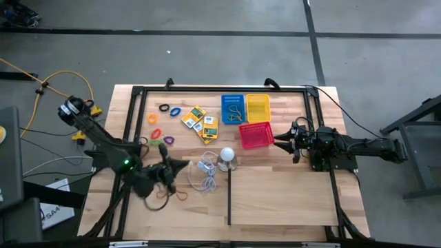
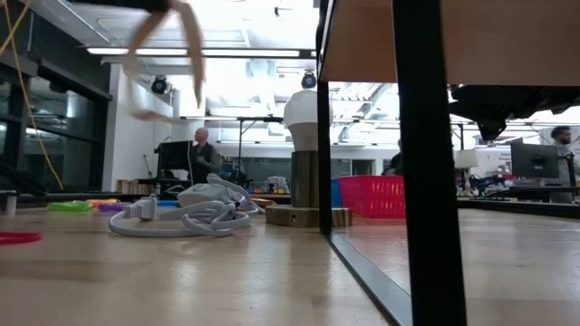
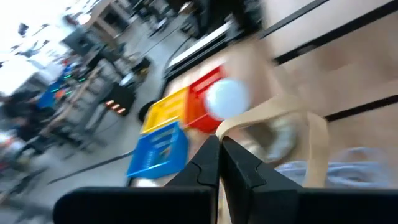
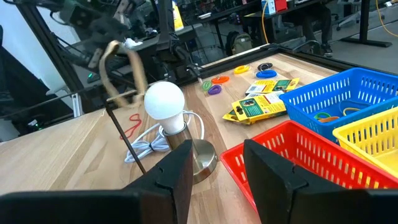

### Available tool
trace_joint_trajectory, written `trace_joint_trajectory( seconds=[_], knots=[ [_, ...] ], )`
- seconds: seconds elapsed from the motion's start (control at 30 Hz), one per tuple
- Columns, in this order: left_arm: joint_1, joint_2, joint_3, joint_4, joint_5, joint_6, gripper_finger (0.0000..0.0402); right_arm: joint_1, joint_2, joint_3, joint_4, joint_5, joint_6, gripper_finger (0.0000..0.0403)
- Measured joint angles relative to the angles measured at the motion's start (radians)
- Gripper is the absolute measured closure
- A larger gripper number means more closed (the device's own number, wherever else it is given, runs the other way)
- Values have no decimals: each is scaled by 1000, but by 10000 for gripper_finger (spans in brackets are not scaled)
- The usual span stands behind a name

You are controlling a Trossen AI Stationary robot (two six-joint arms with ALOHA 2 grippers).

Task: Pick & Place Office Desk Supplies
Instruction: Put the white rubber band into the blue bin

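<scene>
A tan rubber band (image 4: 121, 71) is pinched in the left hand (image 1: 180, 165), whose fingers are shut tight on it, and it's held up off the table (image 1: 289, 200) near the coiled white cord (image 1: 206, 172). The loop is seen dangling in the low view too, well above the wood. The right hand (image 1: 281, 142) is parked just beside the red basket (image 1: 255, 135) with its fingers spread apart and nothing between them. Next to the red one, a yellow basket (image 1: 258, 108) and a blue basket (image 1: 233, 109) are lined up (a couple of bands can be made out inside the blue one). The yellow-and-green packets (image 1: 200, 122) are left lying just left of the baskets, and the coloured rings (image 1: 160, 124) are scattered further left. A red rubber band (image 4: 131, 126) is lying flat by the cord, and the white bulb (image 1: 227, 156) is stood on its base between cord and red basket.
</scene>
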Motion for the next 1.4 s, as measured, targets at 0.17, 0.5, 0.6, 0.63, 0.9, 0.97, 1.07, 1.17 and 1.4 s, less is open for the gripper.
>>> trace_joint_trajectory(
  seconds=[0.17,0.5,0.6,0.63,0.9,0.97,1.07,1.17,1.4],
  knots=[
    [186,0,0,34,43,113,401,0,0,0,0,0,0,272],
    [568,0,0,138,262,237,401,0,0,0,0,0,0,272],
    [665,0,0,177,312,275,401,0,0,0,0,0,0,272],
    [695,0,0,187,328,289,401,0,0,0,0,0,0,272],
    [874,0,0,224,401,331,401,0,0,0,0,0,0,272],
    [903,0,0,226,419,331,401,0,0,0,0,0,0,272],
    [934,0,0,227,452,331,401,0,0,0,0,0,0,272],
    [956,5,0,229,496,331,401,0,0,0,0,0,0,272],
    [1024,71,0,313,585,352,401,0,0,0,0,0,0,272]
  ],
)
